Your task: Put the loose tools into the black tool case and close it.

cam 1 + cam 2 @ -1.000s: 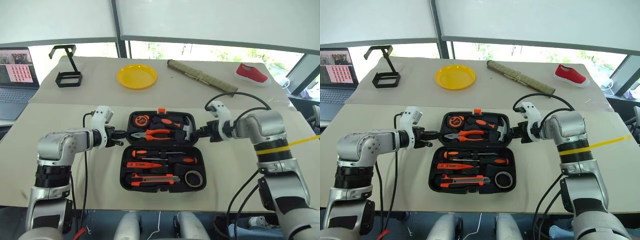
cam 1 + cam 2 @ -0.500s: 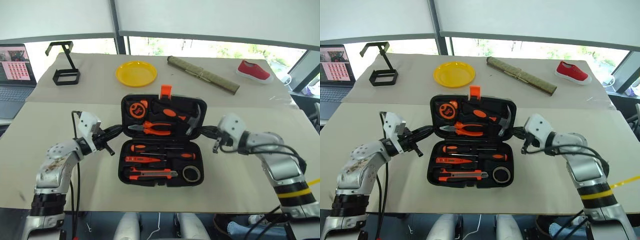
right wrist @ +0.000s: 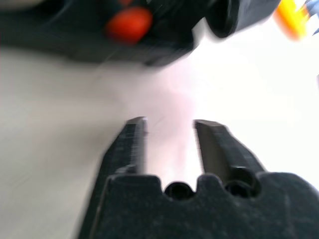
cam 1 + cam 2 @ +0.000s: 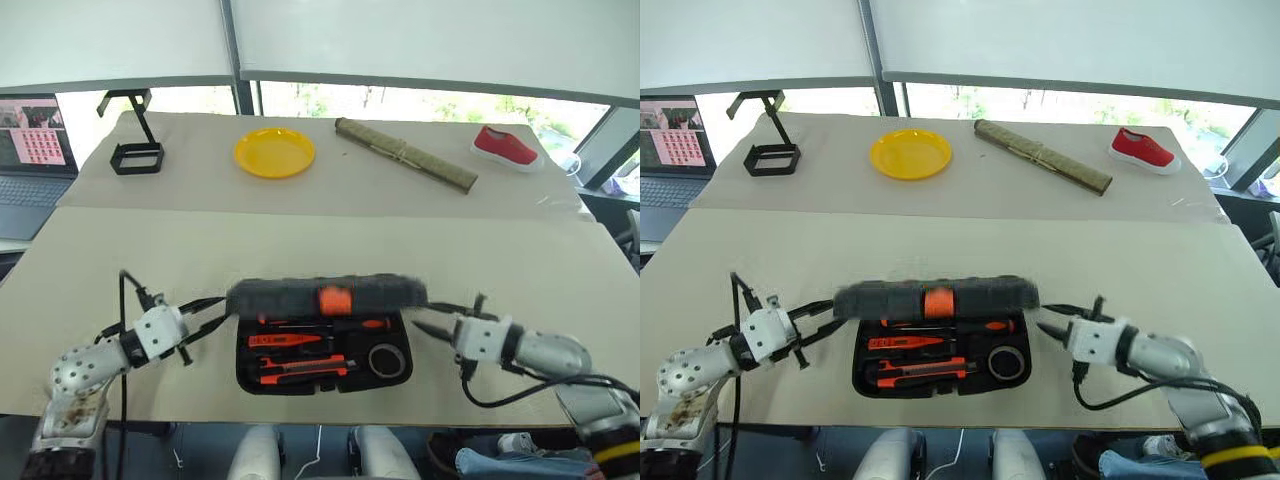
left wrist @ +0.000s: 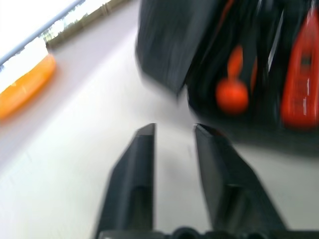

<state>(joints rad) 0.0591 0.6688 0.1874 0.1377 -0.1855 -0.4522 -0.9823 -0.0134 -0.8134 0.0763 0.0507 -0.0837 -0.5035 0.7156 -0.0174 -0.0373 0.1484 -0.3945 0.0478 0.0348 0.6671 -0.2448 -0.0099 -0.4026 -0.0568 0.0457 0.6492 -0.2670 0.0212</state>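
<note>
The left gripper [image 4: 205, 313] has its two black fingers [image 5: 132, 174] parted with bare table showing between them; they grasp nothing and sit just beside the left end of the black tool case [image 4: 325, 330], apart from it. The right gripper [image 4: 428, 322] likewise has its fingers [image 3: 130, 144] spread and empty, just off the case's right end.

The case lies on the near part of the beige table [image 4: 520, 260], between the two grippers. It is black plastic with rounded corners. Its lid [image 4: 325, 296] is tilted partway over the base and looks blurred, with a small orange latch [image 4: 333, 299] at the middle of its front edge. The lower tray is visible under the lid: an orange-and-black screwdriver [image 4: 330, 325] along the top slot, a slim orange tester pen [image 4: 283, 341] below it, an orange-black utility knife [image 4: 300, 371] nearest the front, and a dark tape roll [image 4: 386, 359] at the right.

Farther back are a yellow plate [image 4: 274, 153], a rolled mat [image 4: 405, 154], a red shoe [image 4: 505, 146], a black wire stand [image 4: 135, 140] and a laptop [image 4: 30, 150]. No writing on the case or tools can be read.
</note>
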